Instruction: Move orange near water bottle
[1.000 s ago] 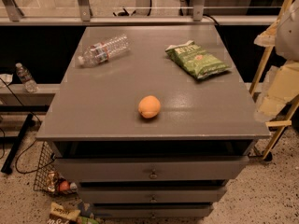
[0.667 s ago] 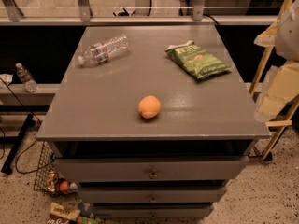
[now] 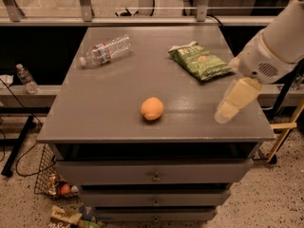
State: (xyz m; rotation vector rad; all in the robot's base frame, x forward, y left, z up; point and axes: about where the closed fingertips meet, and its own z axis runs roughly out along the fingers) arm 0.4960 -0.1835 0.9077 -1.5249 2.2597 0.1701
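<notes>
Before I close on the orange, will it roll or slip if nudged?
Likely to roll: the orange is round and sits free on the smooth tabletop, with nothing bracing it. Its skin looks matte, so slipping seems unlikely. The gripper hangs over the tabletop's right side, apart from the orange.

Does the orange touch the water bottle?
No: the orange lies near the front of the table, well apart from the water bottle at back left, while the pincer hangs over the right side.

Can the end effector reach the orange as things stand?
Probably yes. The end effector hangs over the table near its front edge; nothing lies between it and the orange, and the chip bag sits further back.
</notes>
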